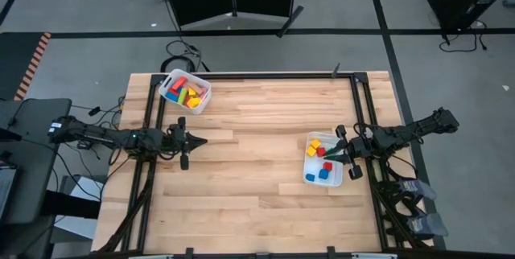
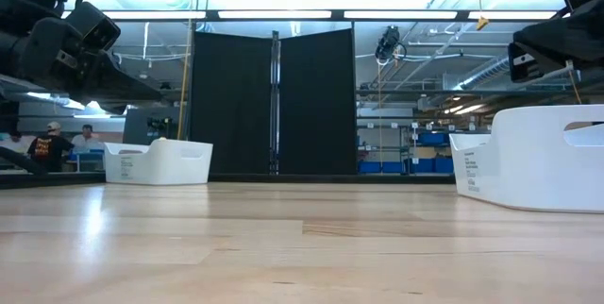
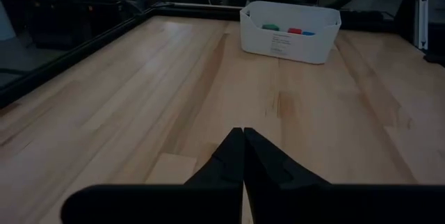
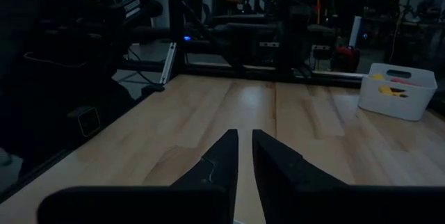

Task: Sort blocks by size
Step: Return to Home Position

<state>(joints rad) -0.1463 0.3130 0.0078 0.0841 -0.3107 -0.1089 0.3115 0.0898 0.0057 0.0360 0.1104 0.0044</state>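
Note:
Several long blocks in red, yellow, green and pink lie in a white bin at the table's far left. Small red, yellow and blue cubes lie in a second white bin at the right. My left gripper is shut and empty above bare table at the left; it also shows in its wrist view. My right gripper hovers over the cube bin's right side, its fingers a narrow gap apart and empty, as its wrist view shows.
A black frame rail runs along the table's far edge and down both sides. The wooden table lies bare between the two bins. In the low view the bins stand at the left and right. People sit far behind the table.

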